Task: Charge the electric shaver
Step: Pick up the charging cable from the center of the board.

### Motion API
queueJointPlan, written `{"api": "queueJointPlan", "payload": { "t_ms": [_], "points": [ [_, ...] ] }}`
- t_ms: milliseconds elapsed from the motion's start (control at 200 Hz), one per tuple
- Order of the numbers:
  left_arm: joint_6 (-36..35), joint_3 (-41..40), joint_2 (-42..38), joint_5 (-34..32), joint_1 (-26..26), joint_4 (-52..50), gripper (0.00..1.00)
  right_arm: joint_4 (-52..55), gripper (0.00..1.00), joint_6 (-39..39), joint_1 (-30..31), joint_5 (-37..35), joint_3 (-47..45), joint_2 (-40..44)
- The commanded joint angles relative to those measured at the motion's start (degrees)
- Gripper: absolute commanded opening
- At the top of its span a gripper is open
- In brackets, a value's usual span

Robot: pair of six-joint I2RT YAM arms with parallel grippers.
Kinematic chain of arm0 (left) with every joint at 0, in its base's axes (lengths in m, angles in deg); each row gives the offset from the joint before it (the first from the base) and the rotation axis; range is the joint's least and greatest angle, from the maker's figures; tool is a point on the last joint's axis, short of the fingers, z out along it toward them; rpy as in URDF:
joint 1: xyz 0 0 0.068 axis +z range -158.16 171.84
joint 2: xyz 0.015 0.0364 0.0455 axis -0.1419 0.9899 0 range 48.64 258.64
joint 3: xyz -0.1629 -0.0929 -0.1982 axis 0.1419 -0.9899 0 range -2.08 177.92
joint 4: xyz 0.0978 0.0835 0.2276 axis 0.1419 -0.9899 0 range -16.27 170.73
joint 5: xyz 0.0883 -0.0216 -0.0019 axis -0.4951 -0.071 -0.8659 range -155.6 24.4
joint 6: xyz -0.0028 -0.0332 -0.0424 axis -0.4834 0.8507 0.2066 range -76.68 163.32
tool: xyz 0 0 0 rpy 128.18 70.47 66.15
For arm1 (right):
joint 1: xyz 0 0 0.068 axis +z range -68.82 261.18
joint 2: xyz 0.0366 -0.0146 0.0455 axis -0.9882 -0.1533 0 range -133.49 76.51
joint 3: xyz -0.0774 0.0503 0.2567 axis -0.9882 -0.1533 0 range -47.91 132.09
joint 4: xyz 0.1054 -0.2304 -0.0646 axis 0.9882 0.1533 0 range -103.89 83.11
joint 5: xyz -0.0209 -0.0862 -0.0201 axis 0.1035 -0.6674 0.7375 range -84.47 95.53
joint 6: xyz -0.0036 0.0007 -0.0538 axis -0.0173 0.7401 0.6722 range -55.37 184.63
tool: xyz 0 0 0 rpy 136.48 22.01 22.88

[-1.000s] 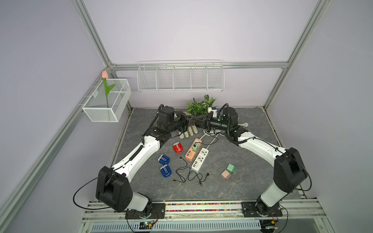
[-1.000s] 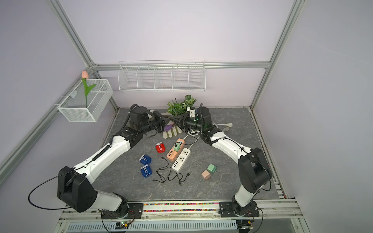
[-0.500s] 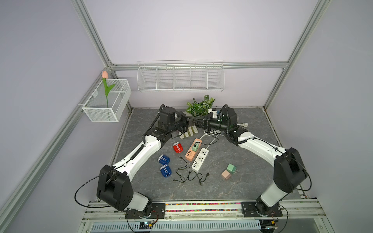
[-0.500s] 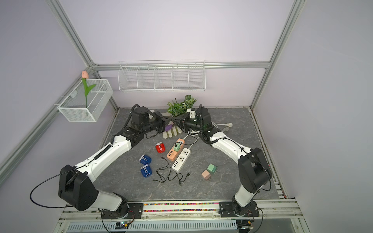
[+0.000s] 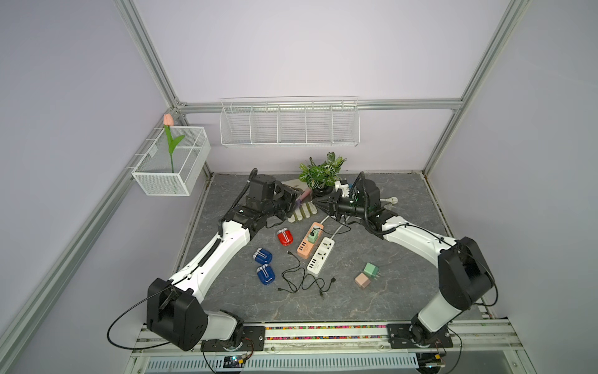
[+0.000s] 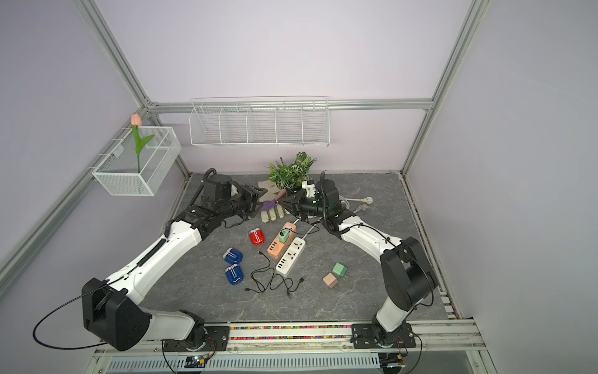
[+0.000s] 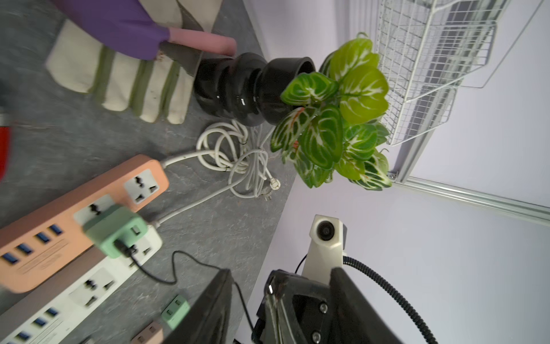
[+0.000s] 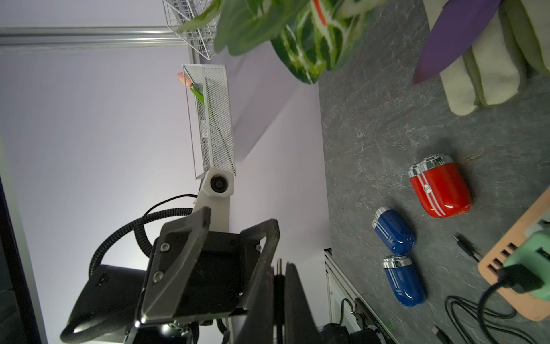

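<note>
Left gripper (image 6: 259,200), parted, faces closed right gripper (image 6: 282,203); arms outstretched.

No text, brand, number or sign is legible in any view.

- Orange power strip (image 7: 74,214): faint printed lines beside its USB ports, too blurred to read.
- White power strip (image 7: 74,297), lying just beside the orange power strip: a similar faint mark near its USB ports, illegible.
- Red shaver (image 8: 439,190), near the orange power strip: a small round emblem on its striped shell, too small to make out.
</note>
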Motion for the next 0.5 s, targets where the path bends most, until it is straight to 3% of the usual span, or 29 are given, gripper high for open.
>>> {"api": "queueJointPlan", "payload": {
  "t_ms": [0, 190, 270, 360, 495],
  "points": [
    [-5.1, 2.0, -0.3, -5.1, 1.8, -16.3, 0.54, -3.9, 0.07, 5.9, -0.3, 3.3, -2.1, 2.9],
    [-11.0, -2.2, 2.4, -8.4, 2.3, -22.4, 0.55, -0.6, 0.07, 13.8, -0.2, 5.0, -3.6, 4.3],
    [-15.0, -1.8, 6.2, -7.7, 2.3, -22.8, 0.61, -0.5, 0.07, 14.0, -0.2, 5.0, -3.7, 4.3],
    [-21.4, 1.4, 12.3, -7.2, 2.3, -25.5, 0.71, -0.2, 0.07, 14.0, -0.2, 4.9, -2.9, 4.2],
    [-31.0, 8.3, 21.8, -10.8, 1.4, -32.2, 0.76, 0.9, 0.07, 14.2, -0.3, 5.0, -1.9, 4.2]
  ]
}}
